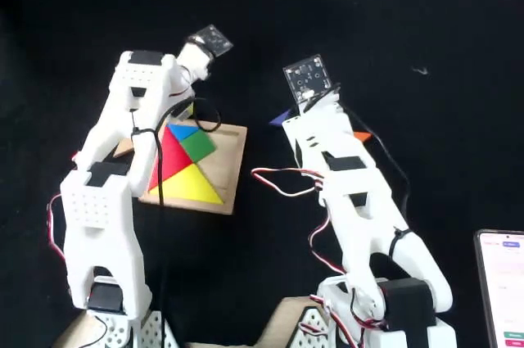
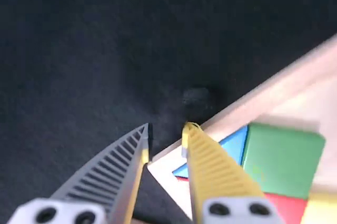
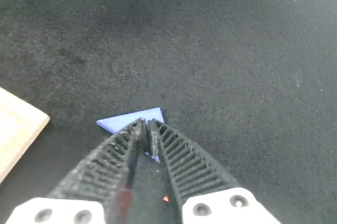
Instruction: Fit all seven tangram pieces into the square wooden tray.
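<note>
Your left gripper (image 2: 166,129) has one grey ribbed finger (image 2: 118,166), one yellow finger (image 2: 210,171); past the yellow, a blue piece (image 2: 234,142) and a green piece (image 2: 284,158). At your right gripper's (image 3: 146,124) black ribbed fingertips (image 3: 158,132): a blue triangle (image 3: 124,120).

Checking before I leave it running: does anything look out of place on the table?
Three pieces lie outside the wooden tray on the black cloth: a blue-violet triangle at the tips of the right gripper, an orange piece beside that arm, and a tan piece by the left arm. Nothing looks damaged.

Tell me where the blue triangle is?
The blue triangle lies on the black cloth right of the wooden tray in the high view, at the tip of the right gripper.
</note>
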`<action>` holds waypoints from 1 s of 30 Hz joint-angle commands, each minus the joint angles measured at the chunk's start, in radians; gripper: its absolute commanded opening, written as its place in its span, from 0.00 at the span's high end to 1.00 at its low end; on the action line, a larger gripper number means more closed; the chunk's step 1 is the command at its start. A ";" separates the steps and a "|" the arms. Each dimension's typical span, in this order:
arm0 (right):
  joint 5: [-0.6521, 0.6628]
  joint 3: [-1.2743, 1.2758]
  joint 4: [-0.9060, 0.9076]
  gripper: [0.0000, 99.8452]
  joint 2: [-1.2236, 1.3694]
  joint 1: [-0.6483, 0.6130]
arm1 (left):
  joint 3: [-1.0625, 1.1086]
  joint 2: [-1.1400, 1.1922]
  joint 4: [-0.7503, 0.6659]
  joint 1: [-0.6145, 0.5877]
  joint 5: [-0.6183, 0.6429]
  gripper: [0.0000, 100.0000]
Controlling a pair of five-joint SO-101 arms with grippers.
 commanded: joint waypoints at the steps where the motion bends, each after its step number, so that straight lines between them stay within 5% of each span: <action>1: -0.003 -0.013 -0.018 0.99 -0.035 -0.008 | -0.050 -0.008 0.115 -0.002 -0.051 0.88; 14: -0.003 -0.008 -0.018 0.99 -0.038 -0.008 | -0.077 -0.178 0.341 0.001 -0.032 0.88; 23: -0.003 -0.008 -0.014 0.99 -0.039 -0.009 | 0.012 -0.690 0.440 -0.001 0.296 0.88; 30: -0.005 -0.015 0.018 0.98 -0.067 -0.006 | 0.346 -1.142 0.359 -0.001 0.531 0.88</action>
